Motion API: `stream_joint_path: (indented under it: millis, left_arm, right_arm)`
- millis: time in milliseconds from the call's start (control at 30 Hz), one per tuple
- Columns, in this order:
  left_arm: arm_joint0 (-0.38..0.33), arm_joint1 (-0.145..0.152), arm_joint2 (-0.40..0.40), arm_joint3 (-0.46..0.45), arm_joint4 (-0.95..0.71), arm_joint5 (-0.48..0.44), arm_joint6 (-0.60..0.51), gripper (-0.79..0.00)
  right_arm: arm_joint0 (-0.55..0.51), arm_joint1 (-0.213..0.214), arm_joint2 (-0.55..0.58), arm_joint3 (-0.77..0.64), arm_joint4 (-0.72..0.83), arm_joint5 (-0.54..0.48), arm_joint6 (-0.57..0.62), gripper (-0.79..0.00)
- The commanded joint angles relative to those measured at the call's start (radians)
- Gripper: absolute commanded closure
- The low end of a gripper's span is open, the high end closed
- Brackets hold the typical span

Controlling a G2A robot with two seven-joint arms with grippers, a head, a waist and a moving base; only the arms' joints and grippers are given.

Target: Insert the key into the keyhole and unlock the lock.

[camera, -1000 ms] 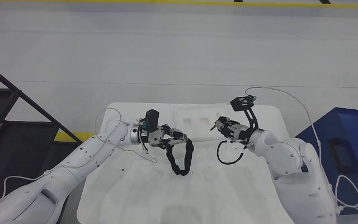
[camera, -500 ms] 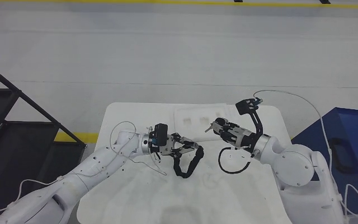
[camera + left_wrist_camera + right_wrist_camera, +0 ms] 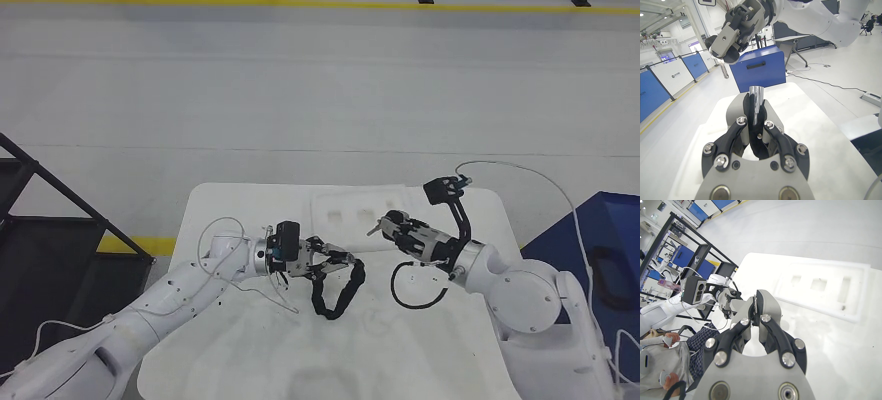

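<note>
Left hand point(image 3: 754, 110) pinching lock point(image 3: 756, 95) edged toward right hand point(image 3: 755, 313) pinching key point(image 3: 724, 69).

Left arm point(image 3: 170, 295) came in from the robot's left side, forearm stretched low over the surface point(image 3: 250, 350), wrist roughly level. Left gripper point(image 3: 335, 262) pointed across at the other arm, jaws clamped on the lock point(image 3: 755, 102) and nearly closed around it. Right arm point(image 3: 515, 290) came in from the opposite side, elbow bent, wrist angled back toward the left one. Right gripper point(image 3: 387, 224) had its jaws pinched tight on the key point(image 3: 724, 69). The grippers faced each other tip to tip, near but apart, not touching.
</note>
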Motion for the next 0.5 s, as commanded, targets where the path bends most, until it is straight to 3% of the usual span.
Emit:
stream_joint_path:
  millis: [0, 233, 467]
  left_arm:
    - [0.025, -0.003, -0.017, -0.01, -0.05, 0.051, -0.027, 0.0]
    - [0.053, -0.032, -0.019, -0.045, -0.079, 0.126, -0.05, 0.0]
    - [0.032, -0.086, 0.004, 0.033, -0.121, 0.127, -0.027, 0.0]
  right_arm:
    - [-0.006, 0.002, 0.003, -0.016, 0.001, 0.026, 0.012, 0.0]
    - [-0.064, 0.006, -0.013, -0.097, 0.022, 0.067, -0.002, 0.0]
    - [-0.109, 0.012, -0.033, -0.123, -0.065, 0.06, -0.074, 0.0]
